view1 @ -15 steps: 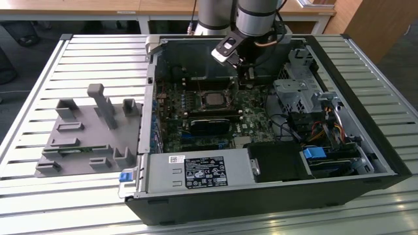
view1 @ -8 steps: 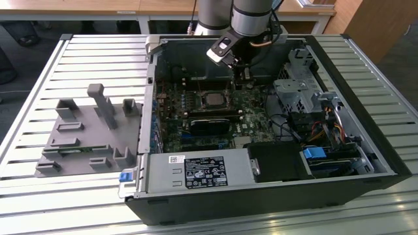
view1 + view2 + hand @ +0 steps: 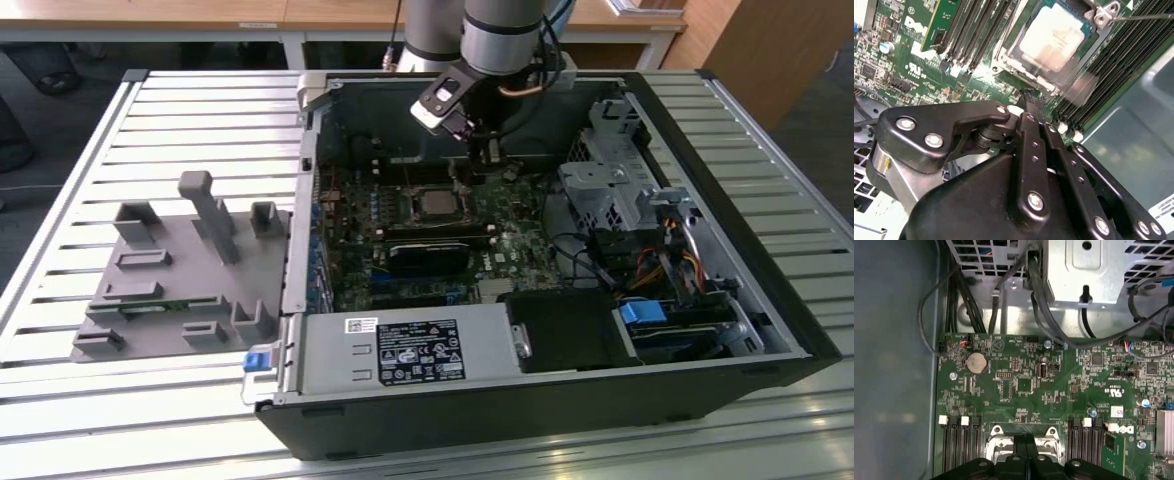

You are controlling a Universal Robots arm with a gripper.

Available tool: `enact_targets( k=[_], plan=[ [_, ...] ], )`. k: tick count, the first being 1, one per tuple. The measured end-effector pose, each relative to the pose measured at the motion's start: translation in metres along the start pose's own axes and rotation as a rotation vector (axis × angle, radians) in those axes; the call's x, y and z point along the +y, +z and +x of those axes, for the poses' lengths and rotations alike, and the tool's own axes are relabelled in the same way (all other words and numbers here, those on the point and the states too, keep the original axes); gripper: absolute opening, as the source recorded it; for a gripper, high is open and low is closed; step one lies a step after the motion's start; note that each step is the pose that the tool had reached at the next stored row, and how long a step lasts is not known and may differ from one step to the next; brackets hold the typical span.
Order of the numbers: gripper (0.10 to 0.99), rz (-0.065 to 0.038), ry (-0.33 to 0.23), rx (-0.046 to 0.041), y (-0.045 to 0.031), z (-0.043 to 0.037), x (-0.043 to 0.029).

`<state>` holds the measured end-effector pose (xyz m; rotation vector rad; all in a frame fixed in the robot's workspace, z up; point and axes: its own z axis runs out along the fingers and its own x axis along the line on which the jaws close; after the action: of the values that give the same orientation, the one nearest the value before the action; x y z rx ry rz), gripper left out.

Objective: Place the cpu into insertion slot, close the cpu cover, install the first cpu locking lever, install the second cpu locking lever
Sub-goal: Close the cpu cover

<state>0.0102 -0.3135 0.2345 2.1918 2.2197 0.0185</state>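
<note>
– Inside the open computer case (image 3: 534,410), up by its far wall, where does the gripper (image 3: 483,152) stand?

– Over the green board, just beyond the insertion slot (image 3: 412,212). In both wrist views the gripper (image 3: 1035,100) (image 3: 1026,439) has its fingers pressed together, with nothing between them.

– And the cpu (image 3: 438,204)?

– Seated flat in the slot, silvery face up. In the second wrist view the cpu (image 3: 1054,36) lies just past the fingertips (image 3: 1031,107), apart from them, and the cpu cover (image 3: 1010,50) frames its edge. Whether that frame is latched down I cannot tell.

– How much room around it?

– Little. Memory slots (image 3: 961,450) flank the socket on both sides. A black card (image 3: 427,255) lies just beside its near edge. The drive cage (image 3: 601,190) and its cables crowd the exterior view's right. The case's side is off, so the socket lies open from above.

– Outside the case?

– Slatted tabletop (image 3: 174,110), with a grey fixture (image 3: 187,270) on the exterior view's left, well apart from the arm.
</note>
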Motion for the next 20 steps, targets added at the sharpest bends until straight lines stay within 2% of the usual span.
enact_targets(
  k=[7, 13, 20],
  plan=[
    [0.106, 0.000, 0.000, 0.0000, 0.0027, 0.0001, -0.0074],
    [0.106, 0.000, 0.000, 0.0000, 0.0050, 0.0003, -0.0196],
    [0.106, 0.002, 0.000, 0.0001, 0.0156, 0.0004, -0.0219]
  ],
)
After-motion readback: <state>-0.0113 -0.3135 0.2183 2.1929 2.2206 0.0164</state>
